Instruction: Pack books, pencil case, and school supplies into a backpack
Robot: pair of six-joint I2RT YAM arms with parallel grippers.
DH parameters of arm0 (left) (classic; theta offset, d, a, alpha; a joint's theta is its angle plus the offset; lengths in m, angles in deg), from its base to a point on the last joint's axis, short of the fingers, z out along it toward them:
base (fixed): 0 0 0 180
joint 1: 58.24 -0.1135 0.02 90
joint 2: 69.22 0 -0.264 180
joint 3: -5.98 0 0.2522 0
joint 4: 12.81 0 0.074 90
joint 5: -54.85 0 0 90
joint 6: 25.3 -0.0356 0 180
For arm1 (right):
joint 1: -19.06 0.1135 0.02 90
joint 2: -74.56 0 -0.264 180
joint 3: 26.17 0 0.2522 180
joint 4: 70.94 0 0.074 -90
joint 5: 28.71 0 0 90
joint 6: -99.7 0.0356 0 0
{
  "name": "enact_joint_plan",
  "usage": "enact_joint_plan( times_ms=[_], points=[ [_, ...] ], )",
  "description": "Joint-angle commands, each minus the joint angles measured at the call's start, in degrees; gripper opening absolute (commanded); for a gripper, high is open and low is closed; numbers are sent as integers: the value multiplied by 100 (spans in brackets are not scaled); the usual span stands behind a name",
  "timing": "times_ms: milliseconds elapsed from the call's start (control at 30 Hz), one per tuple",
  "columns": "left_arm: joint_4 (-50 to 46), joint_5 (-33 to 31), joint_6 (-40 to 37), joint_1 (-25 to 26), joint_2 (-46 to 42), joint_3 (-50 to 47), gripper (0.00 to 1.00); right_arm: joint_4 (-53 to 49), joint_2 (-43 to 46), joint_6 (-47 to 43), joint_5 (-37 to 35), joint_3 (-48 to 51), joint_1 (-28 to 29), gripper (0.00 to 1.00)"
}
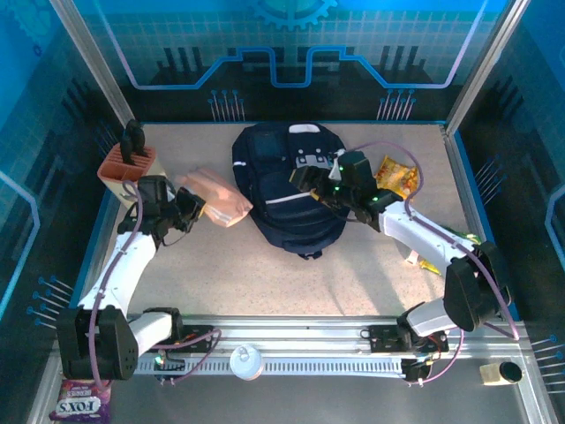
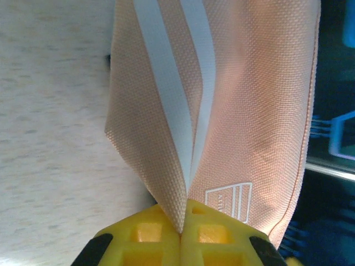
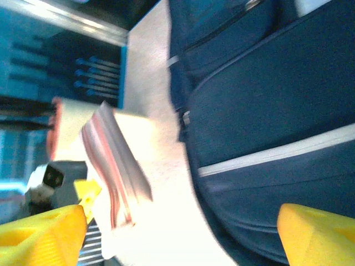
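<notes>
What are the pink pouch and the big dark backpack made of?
The pink pouch looks like coarse woven fabric, probably canvas or nylon. Its matte grid of threads shows plainly, crossed by smooth white ribbon stripes. The backpack seems to be a finer navy woven synthetic, matte, with stitched seams, though blur hides its weave.

The left arm (image 1: 124,265) climbs from its base in the lower left of the top view and bends in toward the left centre, wrist turned to the right. The left gripper (image 1: 190,208) has its yellow fingers (image 2: 150,241) pressed flat together at the bottom centre of its wrist view, pinching a fold of the pencil case (image 2: 249,111). The right arm (image 1: 424,234) reaches from the lower right up toward the middle. The right gripper (image 1: 309,181) is spread wide, with a yellow fingertip (image 3: 44,233) in each lower corner of its wrist view.
</notes>
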Motion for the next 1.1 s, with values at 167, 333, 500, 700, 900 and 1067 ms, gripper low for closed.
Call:
enact_joint_plan(
  times_ms=[167, 333, 500, 700, 900, 1067],
  points=[
    [1399, 171, 1211, 839, 514, 698, 6, 1479, -497, 90, 710, -180, 613, 93],
    [1713, 245, 1371, 1078, 750, 694, 6, 1537, -967, -14, 848, -496, 705, 93],
    [1732, 250, 1363, 1184, 813, 695, 6, 1886, -1315, 10, 940, -650, 716, 86],
    [1619, 277, 1304, 1191, 807, 664, 9, 2719, -1451, 226, 976, -488, 696, 63],
    [1357, 264, 939, 1193, 791, 692, 25, 2712, -1406, 316, 855, -438, 540, 21],
    [506, -141, -381, 1324, 750, 1060, 65, 2446, -921, 57, 631, -107, 180, 12]
  ],
)
